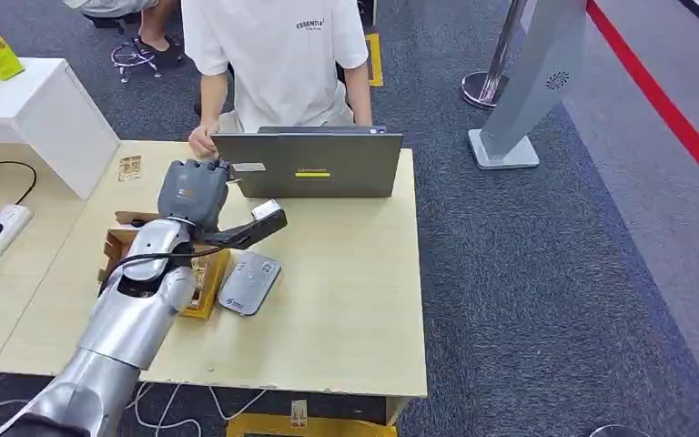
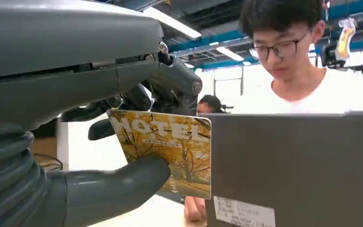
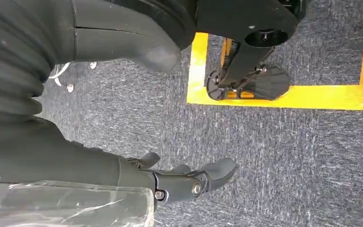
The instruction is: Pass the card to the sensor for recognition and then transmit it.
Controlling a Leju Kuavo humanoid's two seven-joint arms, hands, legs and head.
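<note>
- Head view: left hand was raised over the wooden tabletop, close to the back of one grey laptop with a person seated behind it. One grey sensor lay flat on the tabletop, beside one wooden card box, partly hidden by the left arm. One loose small card-like item lay near the far left corner; too small to be sure what it was.
- Left wrist view: one card, yellow with "MOTEL" print, was pinched between the thick thumb and the darker fingers, held upright just beside the laptop lid. Likely light, thin, stiff and slick; the grip sat on one side edge, so most of the face stayed free. Best held by an edge, flat face offered to the sensor; a loose pinch could let it slide or twist.
- Right wrist view: right hand hung over grey carpet, fingers slightly curled and apart, holding nothing.
</note>
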